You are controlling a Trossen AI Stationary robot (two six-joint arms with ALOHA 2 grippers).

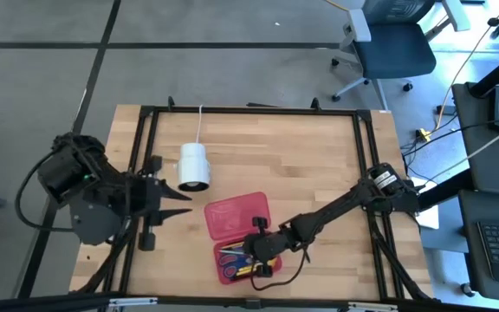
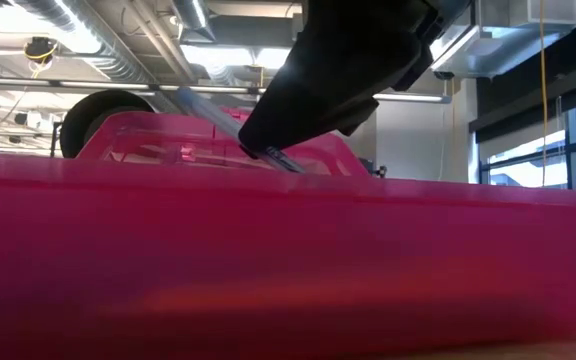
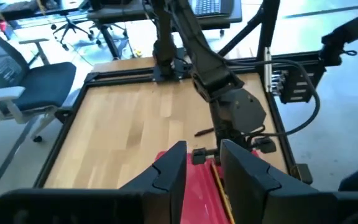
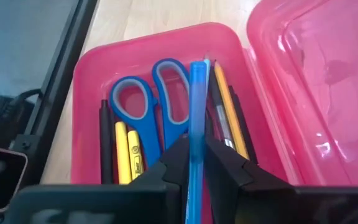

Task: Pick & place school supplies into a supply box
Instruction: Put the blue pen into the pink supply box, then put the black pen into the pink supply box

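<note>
The red translucent supply box (image 1: 232, 214) lies open near the table's near edge, its lid (image 4: 316, 81) flat beside the tray (image 4: 92, 74). In the tray lie blue-handled scissors (image 4: 148, 106), a yellow marker (image 4: 132, 152), black pens (image 4: 105, 143) and a yellow pencil (image 4: 229, 112). My right gripper (image 1: 255, 253) hangs over the tray, shut on a blue pen (image 4: 197, 106). My left gripper (image 1: 184, 204) waits open to the left of the box, beside the white cylinder (image 1: 194, 165). My right gripper (image 4: 196, 146) pinches the blue pen between its two fingers (image 4: 178, 163), with the pen running forward along them. The free end (image 4: 197, 65) reaches out over the tray, above the scissors' handles. In the low view the pen (image 2: 273, 157) slants up and to the left from the gripper's fingertips.
The white cylinder with its cord stands left of the box, close to my left gripper. A black frame (image 1: 141, 156) runs around the wooden tabletop. Bare wood (image 1: 293, 156) stretches over the far and right parts of the table. An office chair (image 1: 392, 48) stands beyond the far edge.
</note>
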